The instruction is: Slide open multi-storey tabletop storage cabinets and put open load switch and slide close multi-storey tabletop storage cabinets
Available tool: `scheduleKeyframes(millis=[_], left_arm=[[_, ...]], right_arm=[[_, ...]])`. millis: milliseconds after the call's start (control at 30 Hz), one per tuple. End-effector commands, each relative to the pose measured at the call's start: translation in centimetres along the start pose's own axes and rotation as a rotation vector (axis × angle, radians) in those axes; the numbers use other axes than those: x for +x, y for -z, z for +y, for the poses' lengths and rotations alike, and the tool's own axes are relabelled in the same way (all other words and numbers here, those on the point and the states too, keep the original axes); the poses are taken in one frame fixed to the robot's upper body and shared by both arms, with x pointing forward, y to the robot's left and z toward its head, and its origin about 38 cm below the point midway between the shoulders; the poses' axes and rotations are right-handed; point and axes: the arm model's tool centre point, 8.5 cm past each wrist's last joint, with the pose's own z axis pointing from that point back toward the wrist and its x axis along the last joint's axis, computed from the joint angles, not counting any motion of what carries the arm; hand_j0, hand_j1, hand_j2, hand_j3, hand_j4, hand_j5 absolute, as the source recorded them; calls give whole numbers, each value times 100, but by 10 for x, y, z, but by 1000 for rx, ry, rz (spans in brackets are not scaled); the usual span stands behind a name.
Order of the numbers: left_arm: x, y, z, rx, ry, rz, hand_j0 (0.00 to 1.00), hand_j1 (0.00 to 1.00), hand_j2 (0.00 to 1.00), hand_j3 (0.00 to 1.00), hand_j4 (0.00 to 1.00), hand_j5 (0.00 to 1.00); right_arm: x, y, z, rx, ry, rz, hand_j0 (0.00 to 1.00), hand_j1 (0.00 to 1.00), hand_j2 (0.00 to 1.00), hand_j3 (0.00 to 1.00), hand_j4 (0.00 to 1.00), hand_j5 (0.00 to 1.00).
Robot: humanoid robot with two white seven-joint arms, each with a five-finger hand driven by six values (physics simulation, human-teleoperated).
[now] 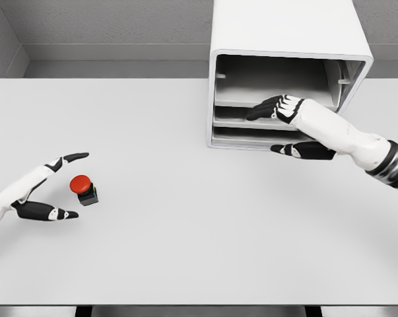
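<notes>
The load switch [84, 188], a small black box with a red round button on top, stands on the white table at the left. My left hand [73, 185] lies open around it, index finger behind and thumb in front, not touching it. The white storage cabinet [284, 39] stands at the back right, its front showing stacked grey trays [251, 117]. My right hand [261, 132] is spread at the cabinet's front: the fingers [268, 107] rest on the middle tray's edge and the thumb [303, 150] lies by the bottom edge. I cannot tell whether it grips a tray.
The white table [185, 231] stretches wide between the switch and the cabinet, its front edge near the bottom of the picture. A grey wall runs behind the table. My right forearm [350, 135] crosses in front of the cabinet's lower right corner.
</notes>
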Motion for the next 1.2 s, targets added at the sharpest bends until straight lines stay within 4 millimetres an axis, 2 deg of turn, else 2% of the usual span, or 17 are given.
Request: scheduleKeyframes(millis=[0, 133, 300, 400, 467, 567, 667, 767, 933, 1167], left_arm=[[-1, 1, -3, -24, 26, 15, 100, 100, 100, 100, 100, 100], [7, 7, -6, -69, 88, 6, 100, 100, 100, 100, 100, 100], [15, 19, 13, -94, 233, 12, 100, 100, 100, 100, 100, 100], [15, 21, 9, -123, 262, 17, 100, 100, 100, 100, 100, 100], [25, 25, 7, -134, 287, -7, 100, 100, 100, 100, 100, 100], [29, 26, 13, -149, 340, -3, 100, 100, 100, 100, 100, 100], [29, 28, 17, -158, 371, 6, 100, 100, 100, 100, 100, 100], [32, 29, 12, -200, 422, 12, 100, 100, 100, 100, 100, 100], [29, 23, 19, -246, 493, 55, 100, 100, 100, 100, 100, 100], [27, 24, 17, -270, 527, 70, 100, 100, 100, 100, 100, 100]], right_arm=[[-5, 4, 6, -22, 47, 5, 81, 81, 81, 81, 81, 81], [-14, 13, 11, -22, 65, 14, 81, 81, 81, 81, 81, 81], [-31, 22, 8, -33, 70, 44, 82, 82, 82, 82, 82, 82], [-44, 23, 10, -29, 80, 75, 82, 82, 82, 82, 82, 82], [-52, 25, 12, -32, 88, 96, 82, 82, 82, 82, 82, 82], [-60, 30, 15, -35, 98, 109, 83, 83, 83, 83, 83, 83], [-62, 29, 15, -34, 98, 118, 83, 83, 83, 83, 83, 83], [-67, 30, 20, -34, 110, 129, 83, 83, 83, 83, 83, 83], [-72, 30, 24, -6, 115, 142, 84, 84, 84, 84, 84, 84], [-70, 30, 31, 14, 123, 139, 84, 84, 84, 84, 84, 84]])
